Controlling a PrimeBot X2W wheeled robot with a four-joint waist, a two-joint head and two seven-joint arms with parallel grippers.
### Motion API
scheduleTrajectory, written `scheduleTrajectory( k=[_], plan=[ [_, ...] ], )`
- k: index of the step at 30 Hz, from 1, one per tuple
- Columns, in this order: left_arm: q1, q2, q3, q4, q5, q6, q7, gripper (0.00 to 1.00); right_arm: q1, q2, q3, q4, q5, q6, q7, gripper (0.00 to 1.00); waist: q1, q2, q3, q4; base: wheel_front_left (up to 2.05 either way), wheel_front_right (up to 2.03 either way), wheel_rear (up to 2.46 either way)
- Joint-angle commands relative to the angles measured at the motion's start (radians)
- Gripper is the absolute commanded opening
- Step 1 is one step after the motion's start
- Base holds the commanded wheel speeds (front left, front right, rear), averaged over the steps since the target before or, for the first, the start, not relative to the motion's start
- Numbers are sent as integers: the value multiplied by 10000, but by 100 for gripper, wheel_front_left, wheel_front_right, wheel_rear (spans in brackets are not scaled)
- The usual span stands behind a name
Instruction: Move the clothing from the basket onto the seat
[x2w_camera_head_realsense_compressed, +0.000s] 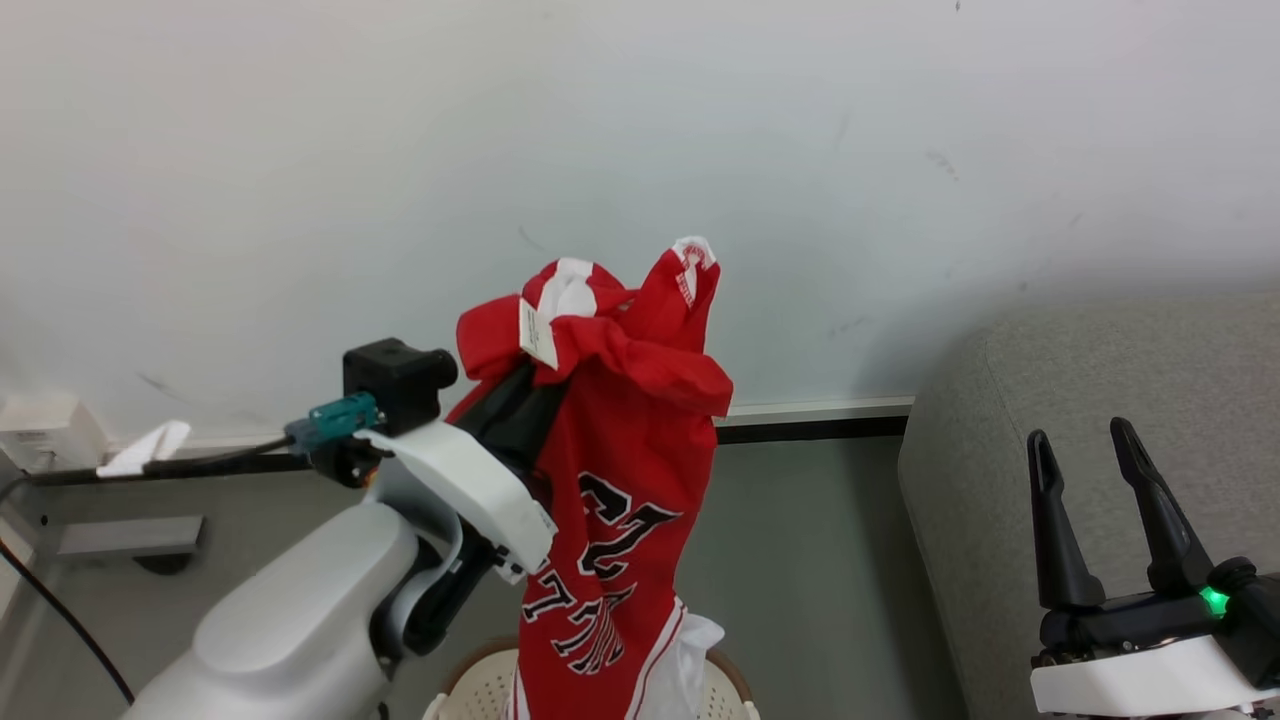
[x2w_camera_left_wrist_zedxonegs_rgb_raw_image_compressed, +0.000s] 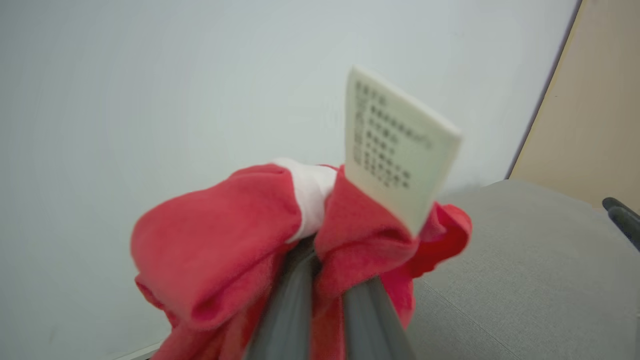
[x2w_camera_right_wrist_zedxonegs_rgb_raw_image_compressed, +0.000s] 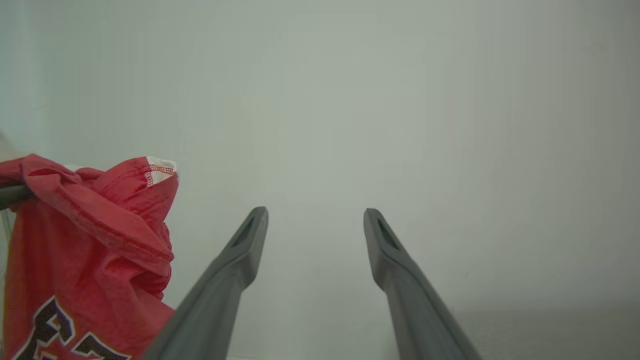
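Garment position: the bright red sports jersey with white trim and dark navy, white-edged numerals (x2w_camera_head_realsense_compressed: 620, 480) hangs at full length in the centre of the head view. Its bunched top is clamped in the left pincer (x2w_camera_head_realsense_compressed: 515, 410). In the left wrist view, both dark fingers (x2w_camera_left_wrist_zedxonegs_rgb_raw_image_compressed: 290, 310) disappear into the gathered red cloth, and a small white printed tag (x2w_camera_left_wrist_zedxonegs_rgb_raw_image_compressed: 400, 150) stands up above the grip.

The jersey's lower end reaches down to the cream-white perforated plastic laundry basket with a brown rim (x2w_camera_head_realsense_compressed: 470, 672) at the bottom centre of the frame. Whether the hem touches the inside of the basket cannot be determined.

The large light-grey fabric-upholstered sofa (x2w_camera_head_realsense_compressed: 1000, 430) occupies the right of the frame, well apart from the jersey, with grey floor (x2w_camera_head_realsense_compressed: 810, 560) between them.

The right pincer (x2w_camera_head_realsense_compressed: 1080, 435) sits at the lower right in front of the sofa. Its fingers are spread and it grasps nothing.

A pale wall (x2w_camera_head_realsense_compressed: 300, 150) fills the background.
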Motion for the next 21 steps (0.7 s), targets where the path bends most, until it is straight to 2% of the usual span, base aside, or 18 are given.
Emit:
scheduleTrajectory(
  k=[1, 7, 13, 21],
  plan=[
    [-101, 154, 61, -177, 117, 94, 47, 0, 116, 42, 44, 18, 102, -21, 5, 100, 0, 0, 9, -3, 0, 0, 0],
    [-206, 325, 144, -714, 120, 354, 243, 0, 115, 3, 243, 92, 191, -21, 5, 100, 0, 0, 106, 9, 0, 0, 0],
    [-294, 253, 128, -891, 152, 438, 284, 0, -61, -156, 637, 139, 289, -21, 5, 100, 0, 0, 207, 79, 0, 0, 0],
    [-411, 56, 12, -799, 191, 346, 297, 0, -433, -569, 2369, 373, 910, -21, 5, 100, 0, 0, 225, 170, 0, 0, 0]
  ],
)
